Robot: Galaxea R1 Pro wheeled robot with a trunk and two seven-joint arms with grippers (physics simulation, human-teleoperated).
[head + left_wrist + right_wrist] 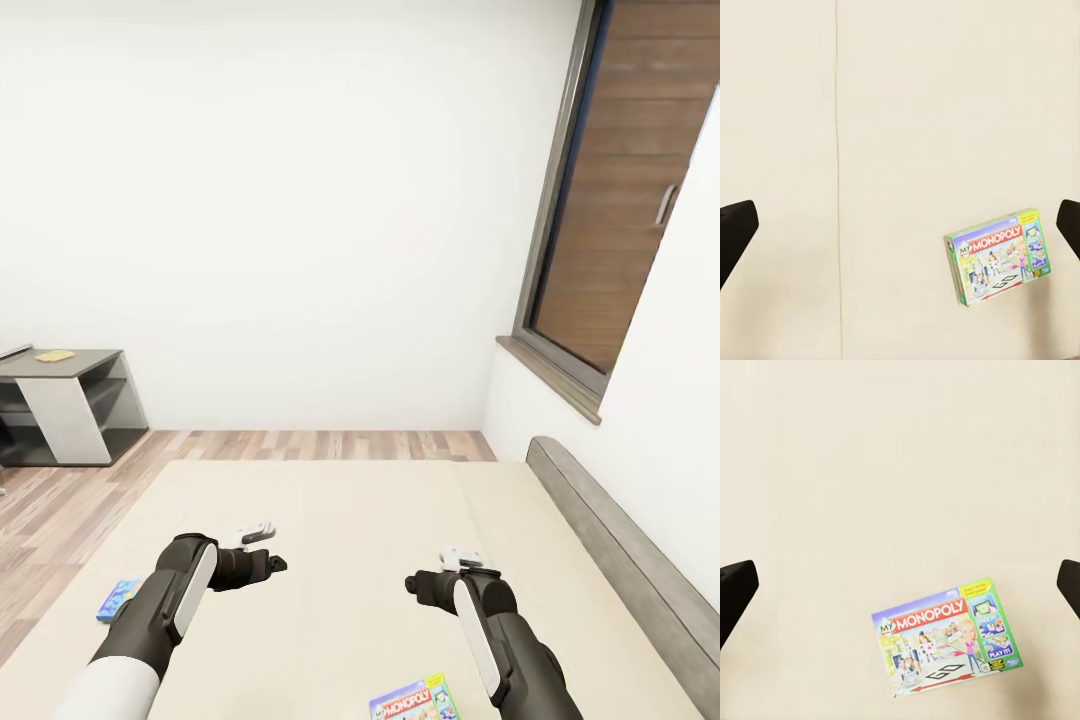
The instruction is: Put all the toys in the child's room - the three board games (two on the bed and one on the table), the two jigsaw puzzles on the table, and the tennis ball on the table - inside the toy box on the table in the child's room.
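Both arms hover over the bed's beige mattress [340, 520]. A green-edged Monopoly board game [415, 700] lies flat near the mattress's near edge, by my right forearm. It is also in the left wrist view [999, 256] and the right wrist view [949, 639]. A small blue board game [120, 598] lies at the mattress's left edge, beside my left arm. My left gripper [900, 232] and right gripper [900, 592] stand open and hold nothing, above the mattress. The toy box and the tennis ball are out of view.
A dark grey cabinet [70, 405] with a light panel stands at the far left by the white wall, a small flat yellow sheet [55, 355] on its top. The grey headboard [620, 540] runs along the right under a dark-framed window [610, 200]. Wood-plank floor [60, 500] lies left of the bed.
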